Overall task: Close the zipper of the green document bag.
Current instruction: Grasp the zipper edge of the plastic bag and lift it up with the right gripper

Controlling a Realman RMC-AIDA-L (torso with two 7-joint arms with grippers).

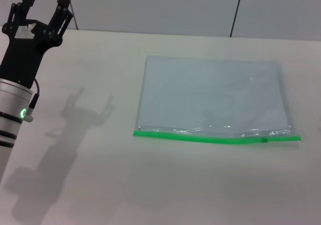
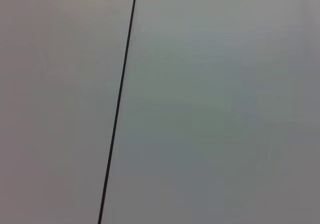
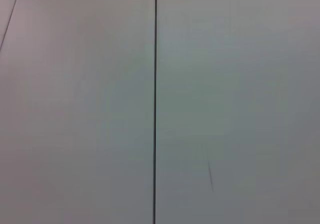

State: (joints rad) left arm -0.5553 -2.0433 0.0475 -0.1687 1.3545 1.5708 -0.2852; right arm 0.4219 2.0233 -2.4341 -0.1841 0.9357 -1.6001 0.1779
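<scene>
The green document bag (image 1: 213, 94) lies flat on the table, right of centre in the head view, a translucent pale blue-grey pouch. Its zipper (image 1: 200, 137) runs as a bright green strip along the near long edge, with a small darker slider (image 1: 264, 140) close to the strip's right end. My left gripper (image 1: 44, 3) is raised at the far left, well away from the bag, its black fingers spread open and empty. The right gripper is out of view. Both wrist views show only plain grey panels.
The white table (image 1: 100, 175) ends at a far edge below a grey panelled wall (image 1: 150, 7). The left arm casts a shadow (image 1: 75, 115) on the table left of the bag. A dark seam (image 2: 117, 109) and another seam (image 3: 154, 109) cross the wrist views.
</scene>
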